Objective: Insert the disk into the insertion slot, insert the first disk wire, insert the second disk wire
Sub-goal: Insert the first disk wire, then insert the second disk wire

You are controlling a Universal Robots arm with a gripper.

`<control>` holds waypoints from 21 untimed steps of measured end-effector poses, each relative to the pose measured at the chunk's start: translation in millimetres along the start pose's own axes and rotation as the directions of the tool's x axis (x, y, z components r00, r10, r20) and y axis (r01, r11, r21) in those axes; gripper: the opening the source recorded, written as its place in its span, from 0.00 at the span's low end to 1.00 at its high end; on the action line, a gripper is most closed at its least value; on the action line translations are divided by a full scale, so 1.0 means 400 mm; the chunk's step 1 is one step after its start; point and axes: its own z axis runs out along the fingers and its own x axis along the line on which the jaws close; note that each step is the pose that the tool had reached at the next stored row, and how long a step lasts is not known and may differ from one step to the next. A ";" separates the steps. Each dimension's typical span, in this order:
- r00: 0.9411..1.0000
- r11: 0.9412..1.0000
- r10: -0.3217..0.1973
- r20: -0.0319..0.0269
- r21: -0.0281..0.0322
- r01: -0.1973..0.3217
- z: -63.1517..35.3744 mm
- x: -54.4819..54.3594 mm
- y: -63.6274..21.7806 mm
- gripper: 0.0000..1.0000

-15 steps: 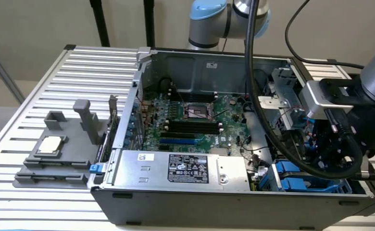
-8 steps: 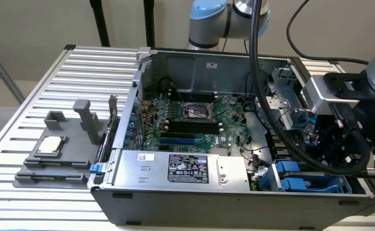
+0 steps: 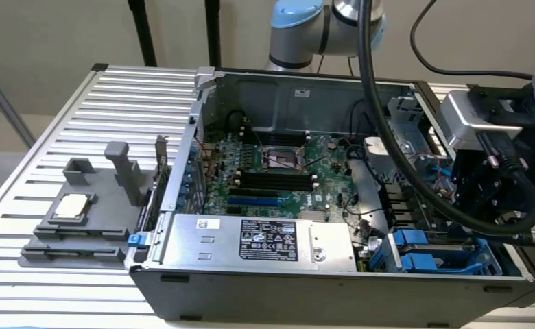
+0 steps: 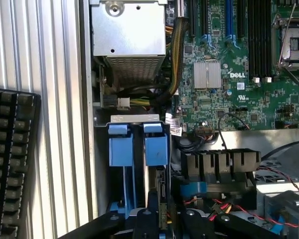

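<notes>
The insertion slot (image 4: 120, 119) is a grey metal cage with blue tabs (image 4: 156, 148) in the computer case's near corner on the exterior view's right, also seen as the cage (image 3: 432, 257). Under one blue tab a thin edge with a green board shows, which looks like the disk (image 4: 161, 193) standing on edge in the cage. My gripper (image 4: 162, 225) hangs just over the cage's end. From outside, my gripper (image 3: 483, 205) is a black block low over that corner. Red, yellow and black wires (image 4: 224, 206) with a blue plug lie beside the cage.
The silver power-supply box (image 3: 258, 240) sits along the case's front wall, and the green motherboard (image 3: 277, 171) lies behind it. A grey fixture with a chip (image 3: 70, 205) stands on the slatted table at the exterior view's left. A black keyboard (image 4: 10, 159) lies outside the case wall.
</notes>
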 end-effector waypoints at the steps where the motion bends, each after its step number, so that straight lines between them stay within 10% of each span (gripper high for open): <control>1: 1.000 1.000 0.000 0.000 0.000 0.000 0.000 0.001 0.008 0.25; 21: 1.000 1.000 0.000 0.000 0.000 0.000 -0.005 0.001 0.027 0.25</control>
